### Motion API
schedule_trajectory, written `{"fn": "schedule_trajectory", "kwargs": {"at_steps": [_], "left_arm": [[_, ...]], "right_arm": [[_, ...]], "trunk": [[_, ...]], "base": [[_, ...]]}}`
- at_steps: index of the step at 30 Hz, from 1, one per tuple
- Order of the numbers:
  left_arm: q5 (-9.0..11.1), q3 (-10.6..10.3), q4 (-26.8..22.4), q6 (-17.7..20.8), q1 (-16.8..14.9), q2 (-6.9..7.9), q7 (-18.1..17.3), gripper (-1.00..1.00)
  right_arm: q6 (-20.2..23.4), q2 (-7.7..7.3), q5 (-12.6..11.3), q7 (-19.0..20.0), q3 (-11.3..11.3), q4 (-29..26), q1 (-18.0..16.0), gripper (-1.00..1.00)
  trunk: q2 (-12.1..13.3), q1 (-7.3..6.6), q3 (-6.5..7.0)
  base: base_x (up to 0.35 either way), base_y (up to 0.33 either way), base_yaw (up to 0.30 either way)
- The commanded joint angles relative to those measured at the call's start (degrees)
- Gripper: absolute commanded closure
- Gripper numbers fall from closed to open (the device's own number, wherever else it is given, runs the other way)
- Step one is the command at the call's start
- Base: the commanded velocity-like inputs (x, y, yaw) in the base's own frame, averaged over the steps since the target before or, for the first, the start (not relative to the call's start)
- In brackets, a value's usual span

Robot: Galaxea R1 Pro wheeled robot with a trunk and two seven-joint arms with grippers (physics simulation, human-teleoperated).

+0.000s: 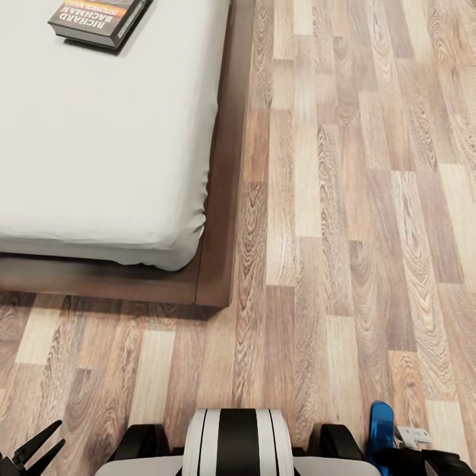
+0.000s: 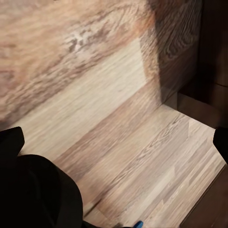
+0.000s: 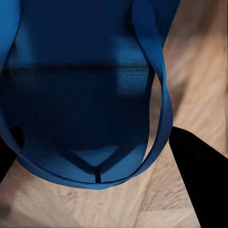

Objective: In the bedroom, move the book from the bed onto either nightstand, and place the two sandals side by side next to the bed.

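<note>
A dark-covered book (image 1: 98, 20) lies on the bed's (image 1: 99, 132) pale mattress at upper left, while at lower right the right tool (image 1: 423, 456) pinches a blue sandal (image 3: 80, 95) above the wood floor (image 1: 344, 198); the left tool (image 1: 33, 453), lower left, is spread.

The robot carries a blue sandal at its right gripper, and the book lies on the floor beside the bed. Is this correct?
Not quite. The book lies on the bed's mattress, not the floor, as the head view shows. The blue sandal at the right gripper is correct.
</note>
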Motion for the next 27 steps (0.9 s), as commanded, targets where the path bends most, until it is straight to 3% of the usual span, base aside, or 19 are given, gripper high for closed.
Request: {"fn": "schedule_trajectory", "kwargs": {"at_steps": [1, 27], "left_arm": [[0.32, -0.04, -0.02, 0.49, 0.03, 0.01, 0.04, -1.0], [0.26, 0.03, 0.41, 0.57, 0.03, 0.32, 0.16, -1.0]], "right_arm": [[0.48, 0.0, -0.57, 0.1, -0.18, -0.08, 0.01, 1.0], [0.48, 0.0, -0.71, 0.0, -0.26, -0.07, 0.02, 1.0]], "trunk": [[0.0, -0.03, 0.21], [0.35, -0.7, 5.97]], "base": [[0.0, 0.0, 0.0], [0.0, 0.0, 0.0]]}}
